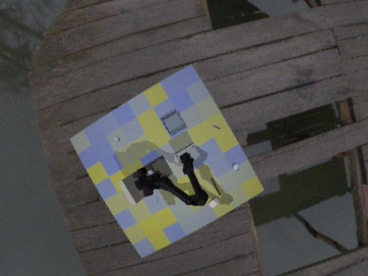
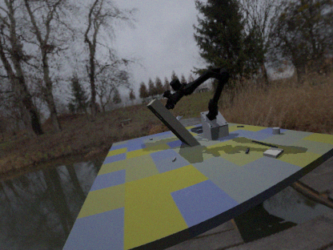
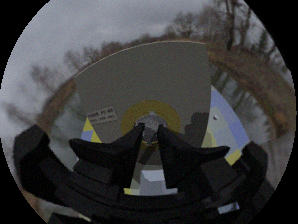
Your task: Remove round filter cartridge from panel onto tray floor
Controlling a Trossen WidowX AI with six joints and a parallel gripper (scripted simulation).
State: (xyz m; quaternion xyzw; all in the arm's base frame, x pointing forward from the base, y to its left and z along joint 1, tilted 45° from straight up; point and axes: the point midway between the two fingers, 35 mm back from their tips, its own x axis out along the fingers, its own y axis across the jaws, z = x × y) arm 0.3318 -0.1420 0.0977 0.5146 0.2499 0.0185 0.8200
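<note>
Item: service panel (image 2: 171,121), a grey slab standing tilted on the blue, yellow and grey checkered board (image 2: 160,192), its lower edge on the board beside the arm's grey base block (image 2: 214,127). Item: round filter cartridge (image 3: 152,121), set in the panel face inside a yellow ring, seen in the wrist view dead centre ahead of the fingers. Item: gripper (image 3: 150,137), at the panel's upper face, jaws nearly closed with the fingertips just short of the cartridge face and not yet touching it; the slots themselves are too small to make out. Item: shallow grey tray (image 1: 173,122), lying on the board beyond the base, well apart from the panel.
</note>
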